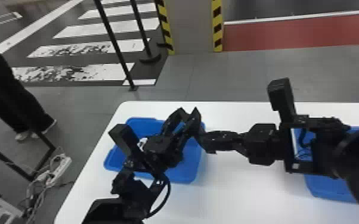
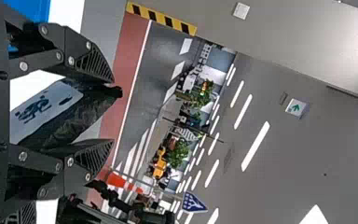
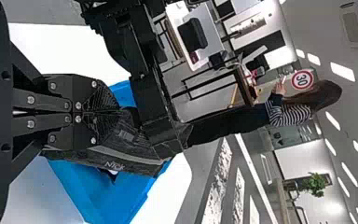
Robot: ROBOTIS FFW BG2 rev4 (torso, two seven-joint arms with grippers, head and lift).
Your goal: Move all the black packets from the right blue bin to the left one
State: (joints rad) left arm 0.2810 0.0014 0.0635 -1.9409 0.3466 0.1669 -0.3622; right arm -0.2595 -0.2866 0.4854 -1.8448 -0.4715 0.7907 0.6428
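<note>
the left arm reaches up across the left blue bin (image 1: pixel 185 175), wrist angled toward its far right corner, the left tool (image 1: pixel 189 109) spread open around the tilted black packet (image 3: pixel 135 156). from that bin's right side the right arm stretches in sideways, the right tool (image 1: pixel 201 134) pinched on the packet (tightly, it seems) near the bin's right edge.

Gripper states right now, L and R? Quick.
Left gripper: open, fingers apart, black packet between them.
Right gripper: closed, fingertips together, apparently pinching the black packet's edge.
</note>
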